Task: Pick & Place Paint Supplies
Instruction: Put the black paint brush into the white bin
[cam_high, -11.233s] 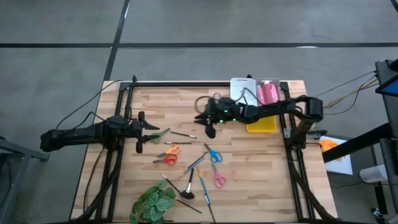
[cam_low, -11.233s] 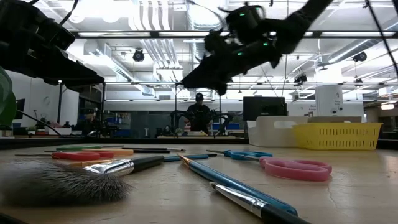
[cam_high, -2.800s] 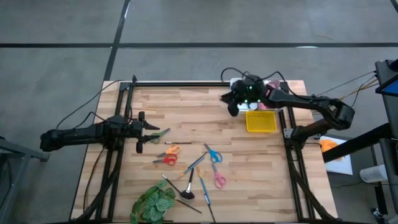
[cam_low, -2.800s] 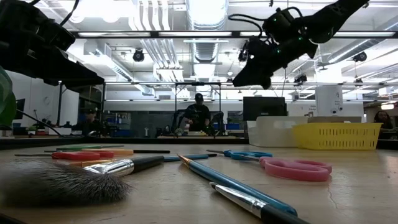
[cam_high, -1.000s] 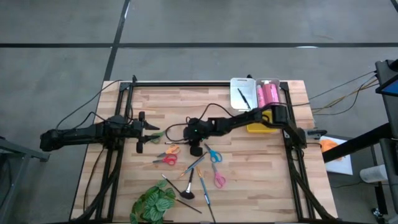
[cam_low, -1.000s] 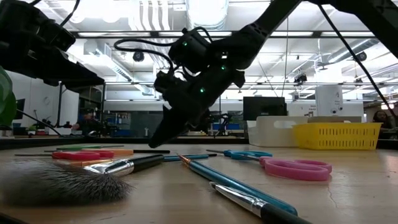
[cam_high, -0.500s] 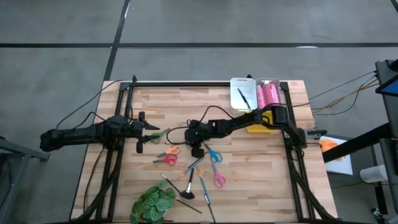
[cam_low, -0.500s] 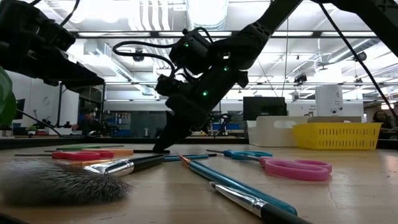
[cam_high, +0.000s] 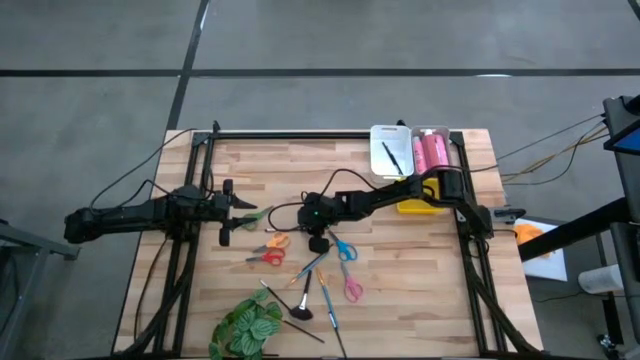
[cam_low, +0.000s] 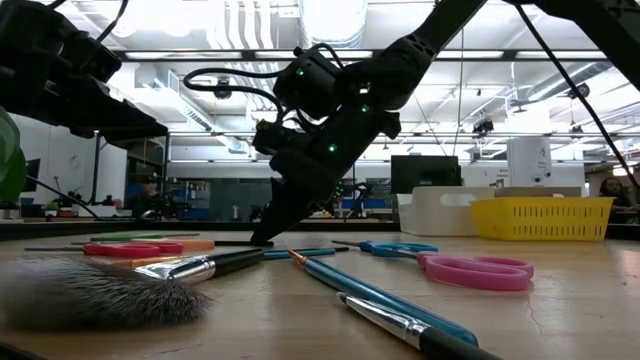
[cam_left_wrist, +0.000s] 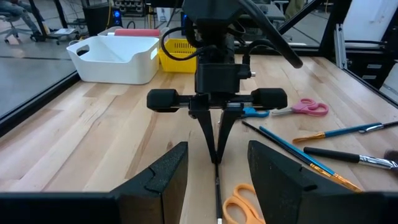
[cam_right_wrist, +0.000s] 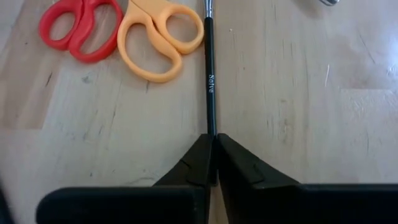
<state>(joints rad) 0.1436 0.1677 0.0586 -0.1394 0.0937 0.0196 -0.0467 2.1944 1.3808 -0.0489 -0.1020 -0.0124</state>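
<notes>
Tabletop: white bin (cam_high: 379, 143) with brush (cam_high: 391, 158), pink tubes (cam_high: 432, 150).

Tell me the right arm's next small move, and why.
Probably lift straight up. The right gripper has its jaws shut on the tip of the thin black brush, which lies flat on the table beside the orange scissors. A straight rise should clear the scissors.

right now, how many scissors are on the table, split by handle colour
green scissors: 1
orange scissors: 1
red scissors: 1
blue scissors: 1
pink scissors: 1
total: 5
</notes>
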